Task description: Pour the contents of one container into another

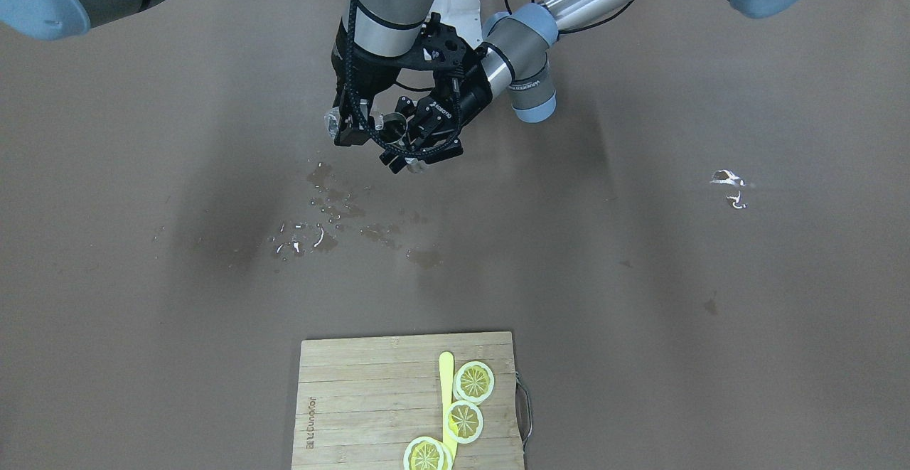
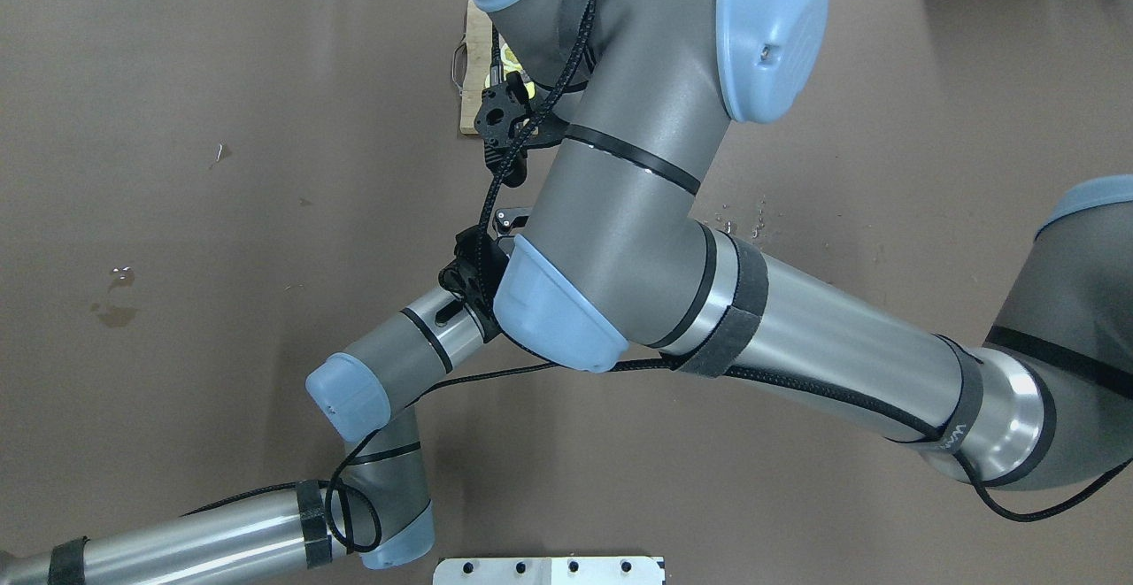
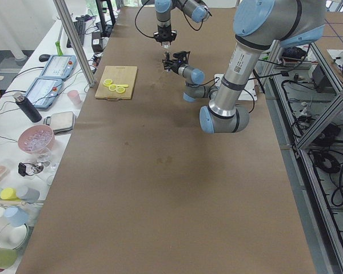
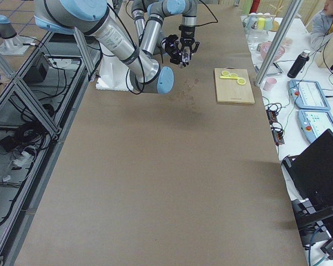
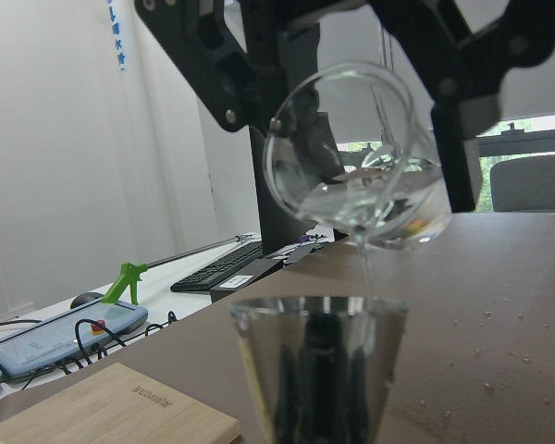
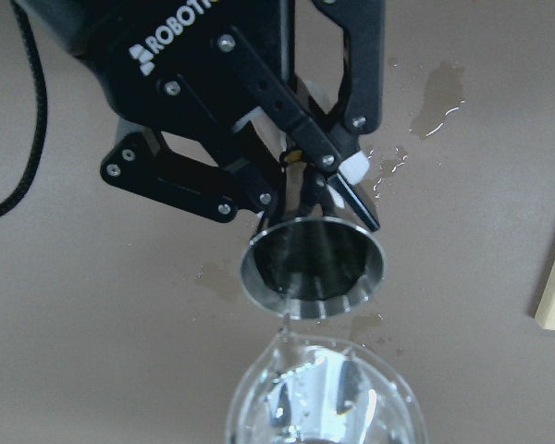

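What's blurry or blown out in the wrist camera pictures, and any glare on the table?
Left wrist view: the metal cup nearest the lens is soft, and the window behind the glass beaker is washed out. Right wrist view: the beaker at the bottom edge is blurred, the cup sharp. Front-facing view: spilled water glints white on the table.

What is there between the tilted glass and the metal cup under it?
A thin stream of clear liquid falls from the glass into the metal cup; the left wrist view shows it best.
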